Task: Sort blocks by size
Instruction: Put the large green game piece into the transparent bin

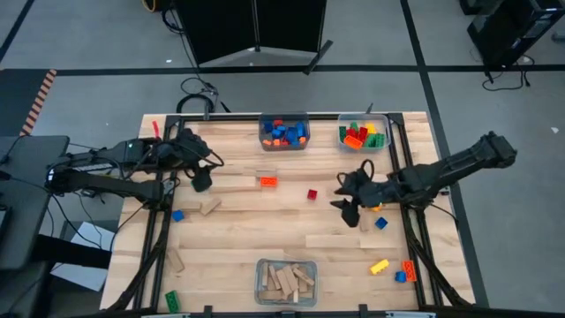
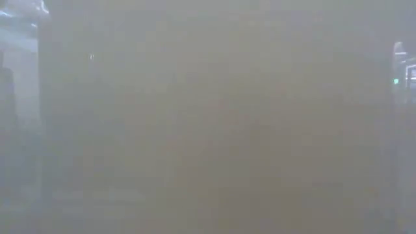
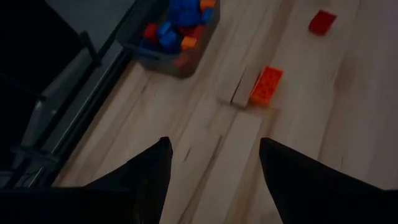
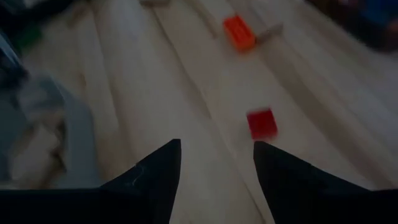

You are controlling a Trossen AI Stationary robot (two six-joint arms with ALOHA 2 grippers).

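Note:
Loose blocks lie flat on the wooden table [image 1: 291,230]: an orange brick [image 1: 268,182] [image 3: 266,86] beside a small wooden block [image 3: 239,93], a red brick [image 1: 312,194] [image 4: 262,123], and more blue, yellow, orange, green and wooden pieces near the edges. My left gripper [image 1: 201,177] [image 3: 214,146] hangs open above the table's left part, short of the orange brick. My right gripper [image 1: 346,205] [image 4: 216,146] hangs open right of the middle, slanting down toward the red brick, holding nothing. The low view shows only haze.
A clear bin of blue, red and orange bricks [image 1: 283,132] and one of green, red and orange bricks [image 1: 364,134] stand at the far edge. A bin of wooden blocks [image 1: 286,281] stands at the near edge. The orange brick, the small wooden block beside it and the red brick lie between the grippers.

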